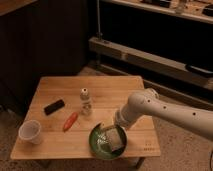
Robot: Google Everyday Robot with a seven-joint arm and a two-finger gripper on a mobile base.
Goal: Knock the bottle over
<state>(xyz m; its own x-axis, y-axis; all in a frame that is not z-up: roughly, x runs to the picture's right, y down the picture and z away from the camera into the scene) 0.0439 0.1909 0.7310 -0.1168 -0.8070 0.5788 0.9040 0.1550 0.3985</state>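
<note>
Not done: the bottle (86,101) stands upright near the middle of the table (115,87), white cap on top, nothing touching it. The gripper (110,132) hangs low over the green plate (94,140) at the front edge, to the right of the bottle and nearer the front, apart from it with bare wood between. The white arm (160,107) comes in from the right, bent down at the wrist. So I'd say the whole job is left: close that gap toward the bottle and push its body hard enough to tip it. An orange thing (70,120), maybe a carrot or pepper, lies just front-left of the bottle. A black block (54,106) is further left, and the cup (30,131) sits at the front-left corner, well apart. None of them looks to be between gripper and bottle. Hard to make out: whether the gripper is released or clenched, cannot tell. It merges with something pale and yellowish in the plate, so I can't separate tool from contents or say if they touch. What the plate holds is unclear. The bottle's label and fill can't be read. The arm is cut off at the right edge and the base is out of view. The back of the room is dark, with only some shelving (150,60) showing.
</note>
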